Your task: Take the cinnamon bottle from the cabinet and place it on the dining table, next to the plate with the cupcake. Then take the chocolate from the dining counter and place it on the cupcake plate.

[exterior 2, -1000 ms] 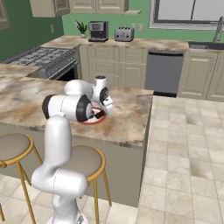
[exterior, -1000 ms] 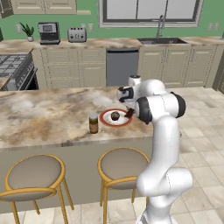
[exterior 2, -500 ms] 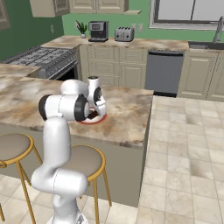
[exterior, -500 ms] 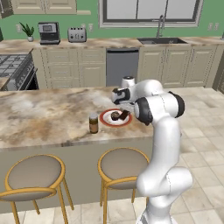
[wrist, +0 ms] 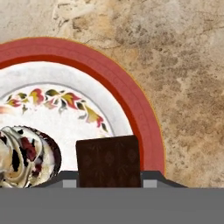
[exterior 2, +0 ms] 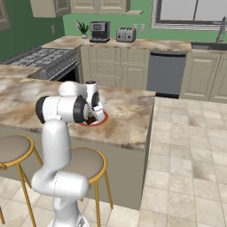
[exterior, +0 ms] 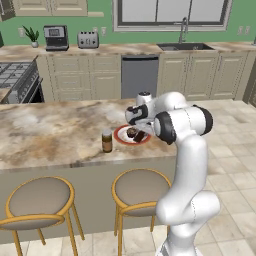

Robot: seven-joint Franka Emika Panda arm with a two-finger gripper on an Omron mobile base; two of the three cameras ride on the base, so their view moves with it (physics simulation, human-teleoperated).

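Note:
The chocolate [wrist: 108,161], a dark brown bar, sits between my gripper's [wrist: 109,180] finger tips, just over the right side of the plate [wrist: 131,100], which is white with a red rim. Beside it on the plate is the cupcake [wrist: 26,153], with white frosting. From the left base view, my gripper [exterior: 139,131] hangs low over the plate [exterior: 120,136] on the marble dining counter, shut on the chocolate [exterior: 141,136]. The cinnamon bottle [exterior: 106,141] stands upright just left of the plate. In the right base view my arm hides most of the plate [exterior 2: 101,119].
Two round stools [exterior: 41,199] [exterior: 139,186] stand along the counter's near side. The counter's edge [exterior: 75,164] runs close in front of the plate. A stove [exterior: 15,75], coffee machine [exterior: 55,37] and toaster [exterior: 87,39] sit far behind.
My hand has swung left and slightly down with the chocolate, from right of the plate to over its right side. The bottle and plate have not moved.

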